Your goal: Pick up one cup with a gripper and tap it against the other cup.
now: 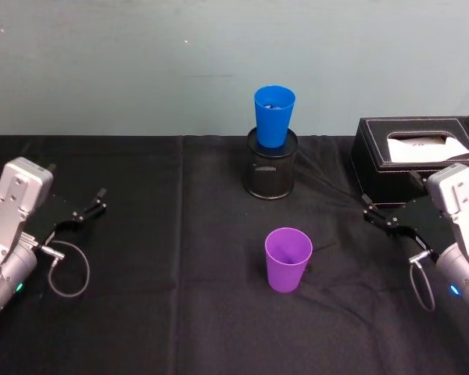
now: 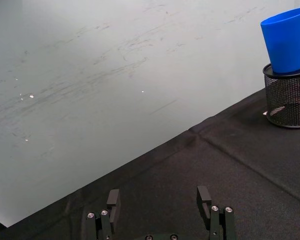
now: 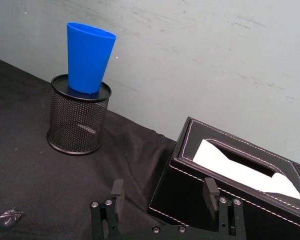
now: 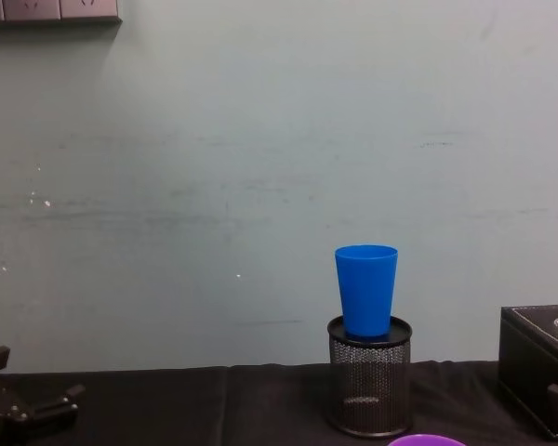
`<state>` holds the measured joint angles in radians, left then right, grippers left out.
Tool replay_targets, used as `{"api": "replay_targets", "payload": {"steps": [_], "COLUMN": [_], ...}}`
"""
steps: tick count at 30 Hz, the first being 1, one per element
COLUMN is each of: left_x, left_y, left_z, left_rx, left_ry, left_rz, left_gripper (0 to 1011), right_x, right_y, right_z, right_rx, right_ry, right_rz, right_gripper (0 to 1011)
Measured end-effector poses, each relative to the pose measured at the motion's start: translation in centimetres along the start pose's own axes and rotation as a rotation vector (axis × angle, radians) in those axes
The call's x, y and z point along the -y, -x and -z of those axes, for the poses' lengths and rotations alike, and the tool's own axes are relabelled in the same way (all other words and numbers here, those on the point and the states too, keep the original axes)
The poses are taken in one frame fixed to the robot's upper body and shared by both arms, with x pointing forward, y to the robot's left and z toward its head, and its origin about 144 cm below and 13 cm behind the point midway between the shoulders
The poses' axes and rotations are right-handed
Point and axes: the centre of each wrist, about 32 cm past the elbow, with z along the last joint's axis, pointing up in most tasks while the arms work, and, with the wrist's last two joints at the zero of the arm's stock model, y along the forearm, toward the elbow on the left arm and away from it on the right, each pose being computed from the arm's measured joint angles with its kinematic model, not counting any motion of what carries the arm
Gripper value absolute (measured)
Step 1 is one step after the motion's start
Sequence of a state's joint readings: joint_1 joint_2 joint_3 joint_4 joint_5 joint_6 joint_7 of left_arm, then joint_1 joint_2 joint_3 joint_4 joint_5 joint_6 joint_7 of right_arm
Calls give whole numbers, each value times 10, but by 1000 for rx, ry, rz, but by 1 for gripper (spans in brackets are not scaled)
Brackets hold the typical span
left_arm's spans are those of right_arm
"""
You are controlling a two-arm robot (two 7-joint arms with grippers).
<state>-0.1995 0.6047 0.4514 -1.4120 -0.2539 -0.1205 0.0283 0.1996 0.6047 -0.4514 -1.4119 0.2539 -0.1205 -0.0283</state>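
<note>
well apart from the purple cup [image 1: 288, 259], left gripper [image 1: 100, 201] and right gripper [image 1: 366, 208] sit with jaws wide, empty.

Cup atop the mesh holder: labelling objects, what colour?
Bright blue cup, clearest in the right wrist view.

The purple cup [image 1: 288, 258] and the blue cup [image 1: 274, 116] are plain. The pen holder [image 1: 270, 176] is black wire mesh. The tissue box [image 1: 371, 144] is black with white stitches. The worktop [image 1: 156, 312] is black.
</note>
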Motion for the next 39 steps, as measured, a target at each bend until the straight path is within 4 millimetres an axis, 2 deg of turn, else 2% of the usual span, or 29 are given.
{"api": "replay_targets", "payload": {"steps": [31,39], "left_x": [0,0], "left_y": [0,0], "left_z": [0,0], "left_rx": [0,0], "left_ry": [0,0], "left_rz": [0,0], "left_gripper": [1000,1000], "right_x": [0,8], "right_y": [0,-7], "right_z": [0,-3], "right_rx": [0,-28], "right_ry": [0,-93], "right_rz": [0,-30], "right_gripper": [1003,1003]}}
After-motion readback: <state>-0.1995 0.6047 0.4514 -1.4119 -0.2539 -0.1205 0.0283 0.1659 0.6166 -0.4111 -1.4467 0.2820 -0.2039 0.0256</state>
